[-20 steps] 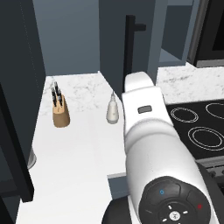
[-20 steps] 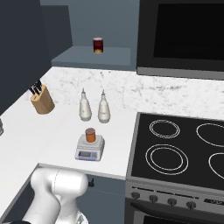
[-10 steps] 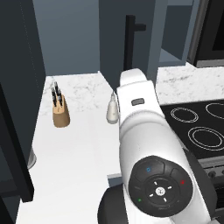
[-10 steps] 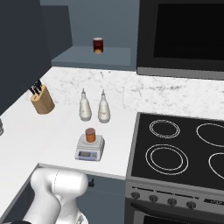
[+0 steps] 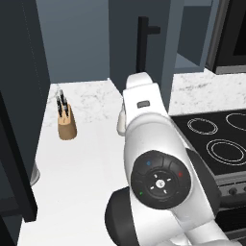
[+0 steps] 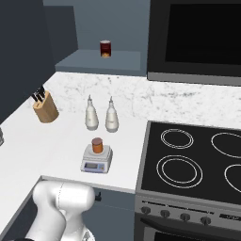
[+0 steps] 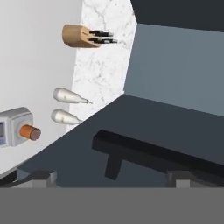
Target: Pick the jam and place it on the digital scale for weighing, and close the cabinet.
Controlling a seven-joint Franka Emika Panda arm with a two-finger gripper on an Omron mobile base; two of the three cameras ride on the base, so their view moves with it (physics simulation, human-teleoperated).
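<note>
Right base view: squat orange-brown jam (image 6: 97, 145) stands on the square light-grey digital scale (image 6: 96, 160).

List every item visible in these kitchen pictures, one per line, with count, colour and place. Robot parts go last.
jam: 1, orange-brown jar with a darker lid, standing on the scale.
digital scale: 1, light grey, on the white counter near its front edge, left of the stove.
cabinet door: 1, dark slate-blue with a black bar handle, swung open above the counter.
bottles: 2, white, side by side on the counter behind the scale.
knife block: 1, tan wood with dark handles, on the counter towards the left.
can: 1, dark red, on the open cabinet shelf.
stove: 1, black top with ring burners, right of the counter.
microwave: 1, black, above the stove.
arm: 1, white with dark joints, reaching up towards the door.
gripper: 1, dark fingertips apart, just short of the handle.
</note>
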